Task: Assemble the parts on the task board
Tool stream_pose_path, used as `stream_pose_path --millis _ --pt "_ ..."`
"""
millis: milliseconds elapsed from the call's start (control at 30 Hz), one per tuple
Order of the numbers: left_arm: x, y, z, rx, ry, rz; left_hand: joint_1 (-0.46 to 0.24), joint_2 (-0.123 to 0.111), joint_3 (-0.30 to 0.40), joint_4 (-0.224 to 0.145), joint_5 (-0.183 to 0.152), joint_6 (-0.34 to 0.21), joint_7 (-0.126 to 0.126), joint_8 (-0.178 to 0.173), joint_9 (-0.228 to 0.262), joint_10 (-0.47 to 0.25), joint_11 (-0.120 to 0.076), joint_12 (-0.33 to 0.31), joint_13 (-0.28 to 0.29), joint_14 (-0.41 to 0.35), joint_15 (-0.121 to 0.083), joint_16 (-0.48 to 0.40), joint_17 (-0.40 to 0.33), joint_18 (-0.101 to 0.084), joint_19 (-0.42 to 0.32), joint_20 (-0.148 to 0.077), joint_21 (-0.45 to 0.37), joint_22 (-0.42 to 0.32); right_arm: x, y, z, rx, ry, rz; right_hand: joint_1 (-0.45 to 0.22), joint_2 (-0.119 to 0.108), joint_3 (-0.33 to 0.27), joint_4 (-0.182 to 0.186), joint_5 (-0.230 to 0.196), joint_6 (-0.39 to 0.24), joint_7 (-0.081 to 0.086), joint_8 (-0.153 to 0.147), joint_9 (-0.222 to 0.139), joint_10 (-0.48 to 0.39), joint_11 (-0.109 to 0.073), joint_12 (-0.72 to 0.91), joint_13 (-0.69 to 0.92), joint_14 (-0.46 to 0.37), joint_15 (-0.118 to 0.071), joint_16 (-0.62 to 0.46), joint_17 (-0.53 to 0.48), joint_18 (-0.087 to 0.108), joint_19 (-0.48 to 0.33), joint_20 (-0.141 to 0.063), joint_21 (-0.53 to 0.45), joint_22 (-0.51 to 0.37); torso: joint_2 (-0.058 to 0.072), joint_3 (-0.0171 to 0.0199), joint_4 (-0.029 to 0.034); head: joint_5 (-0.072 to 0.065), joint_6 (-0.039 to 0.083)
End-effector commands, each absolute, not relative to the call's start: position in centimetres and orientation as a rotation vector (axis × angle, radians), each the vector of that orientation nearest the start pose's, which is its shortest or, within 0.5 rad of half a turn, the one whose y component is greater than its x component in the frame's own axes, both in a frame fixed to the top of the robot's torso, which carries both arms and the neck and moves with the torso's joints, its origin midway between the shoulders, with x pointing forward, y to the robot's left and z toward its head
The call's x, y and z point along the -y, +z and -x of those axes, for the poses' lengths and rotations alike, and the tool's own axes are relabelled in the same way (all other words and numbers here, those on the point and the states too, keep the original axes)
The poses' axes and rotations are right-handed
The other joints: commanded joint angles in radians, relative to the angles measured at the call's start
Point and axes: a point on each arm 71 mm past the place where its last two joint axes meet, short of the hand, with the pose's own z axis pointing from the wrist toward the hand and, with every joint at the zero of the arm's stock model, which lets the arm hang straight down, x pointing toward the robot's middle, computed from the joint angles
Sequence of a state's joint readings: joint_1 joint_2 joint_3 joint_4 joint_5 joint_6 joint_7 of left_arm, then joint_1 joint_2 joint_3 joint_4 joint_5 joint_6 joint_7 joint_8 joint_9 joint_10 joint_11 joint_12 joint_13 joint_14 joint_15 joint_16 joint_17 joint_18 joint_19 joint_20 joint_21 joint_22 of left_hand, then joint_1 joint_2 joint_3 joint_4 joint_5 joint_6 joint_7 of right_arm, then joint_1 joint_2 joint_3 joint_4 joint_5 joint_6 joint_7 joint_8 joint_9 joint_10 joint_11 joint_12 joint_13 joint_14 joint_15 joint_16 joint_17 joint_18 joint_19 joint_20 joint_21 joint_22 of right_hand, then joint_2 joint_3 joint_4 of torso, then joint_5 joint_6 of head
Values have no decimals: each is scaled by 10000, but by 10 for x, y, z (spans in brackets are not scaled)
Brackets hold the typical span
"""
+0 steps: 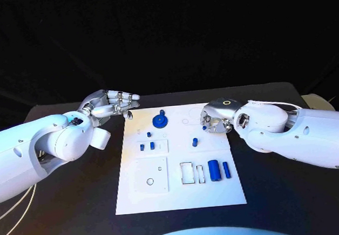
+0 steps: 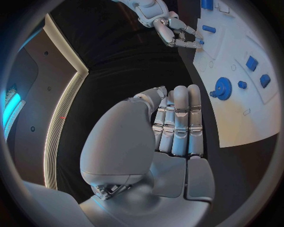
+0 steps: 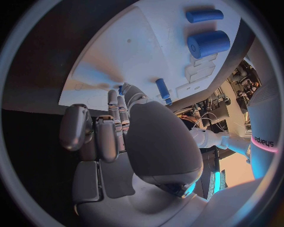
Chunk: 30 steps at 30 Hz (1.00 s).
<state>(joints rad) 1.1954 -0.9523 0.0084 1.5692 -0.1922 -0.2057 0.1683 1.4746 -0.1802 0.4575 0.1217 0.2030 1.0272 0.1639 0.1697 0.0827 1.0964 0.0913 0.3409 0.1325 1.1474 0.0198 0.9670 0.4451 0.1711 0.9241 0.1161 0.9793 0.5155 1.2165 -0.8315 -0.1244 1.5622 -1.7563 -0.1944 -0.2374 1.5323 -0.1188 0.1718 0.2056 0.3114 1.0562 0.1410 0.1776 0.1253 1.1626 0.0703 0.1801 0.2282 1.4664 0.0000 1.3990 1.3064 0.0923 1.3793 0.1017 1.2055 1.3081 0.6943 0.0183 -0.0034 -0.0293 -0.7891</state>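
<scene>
The white task board (image 1: 183,195) lies in the middle of the table. On it are a blue gear (image 1: 160,121) (image 2: 223,88), several small blue parts (image 1: 148,146), a short peg (image 1: 194,142) (image 3: 163,89), a thick blue cylinder (image 1: 214,170) (image 3: 208,43) and a thinner pin (image 1: 226,170) (image 3: 204,15). My right hand (image 1: 215,119) (image 3: 118,127) (image 2: 172,28) hovers over the board's far right edge and pinches a small blue part (image 3: 121,89) (image 2: 201,41) at its fingertips. My left hand (image 1: 110,105) (image 2: 177,123) hangs off the board's far left corner, fingers side by side, holding nothing.
The board carries outlined slots and holes: a square plate area (image 1: 152,174) at the near left and rectangular recesses (image 1: 192,173) beside the cylinder. Black tabletop (image 1: 81,199) surrounds the board on all sides.
</scene>
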Motion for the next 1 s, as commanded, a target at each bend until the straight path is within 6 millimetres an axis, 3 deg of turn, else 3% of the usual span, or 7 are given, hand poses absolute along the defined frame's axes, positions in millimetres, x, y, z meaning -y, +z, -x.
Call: stream_pose_path --millis 33,233,367,1000 --pt "-240 -169 -480 -16293 -14674 10203 5 121 3 -89 -18 -12 69 41 -12 -62 56 31 13 -70 15 -87 -25 138 -25 -11 -69 -16 185 -213 -469 -17333 3667 4831 47 -28 87 -10 7 74 -16 71 11 93 -11 18 -14 504 -79 64 28 -106 93 -27 65 309 -11 3 -6 15 -25" --pt "-239 -168 -480 -16320 -14742 10204 16 129 -6 -122 -18 -27 77 38 -19 -82 64 35 14 -88 20 -125 -43 137 -35 -8 -88 -28 183 -217 -471 -17399 3644 4825 12 -48 321 -31 -9 173 -57 94 18 226 -49 -28 -51 518 -116 107 83 -125 133 -66 150 389 -9 5 1 27 -50" --pt "-239 -168 -480 -16323 -14734 10216 27 142 -10 -149 -16 -32 79 38 -23 -93 67 40 15 -102 23 -157 -57 137 -45 -6 -102 -37 182 -218 -471 -17437 3658 4840 -41 -43 480 -27 -10 210 -69 92 17 269 -57 -81 -83 525 -127 129 110 -259 439 -81 753 787 -9 0 -5 44 -72" --pt "-240 -169 -480 -16362 -14657 10264 62 155 -21 -223 -16 -49 88 37 -32 -126 75 48 16 -126 27 -221 -88 138 -61 -5 -126 -53 176 -223 -471 -17712 3781 4890 -217 -82 833 -41 -22 338 -110 98 23 419 -93 -199 -154 536 -146 171 161 -306 546 -101 994 979 -18 -4 -8 19 -122"
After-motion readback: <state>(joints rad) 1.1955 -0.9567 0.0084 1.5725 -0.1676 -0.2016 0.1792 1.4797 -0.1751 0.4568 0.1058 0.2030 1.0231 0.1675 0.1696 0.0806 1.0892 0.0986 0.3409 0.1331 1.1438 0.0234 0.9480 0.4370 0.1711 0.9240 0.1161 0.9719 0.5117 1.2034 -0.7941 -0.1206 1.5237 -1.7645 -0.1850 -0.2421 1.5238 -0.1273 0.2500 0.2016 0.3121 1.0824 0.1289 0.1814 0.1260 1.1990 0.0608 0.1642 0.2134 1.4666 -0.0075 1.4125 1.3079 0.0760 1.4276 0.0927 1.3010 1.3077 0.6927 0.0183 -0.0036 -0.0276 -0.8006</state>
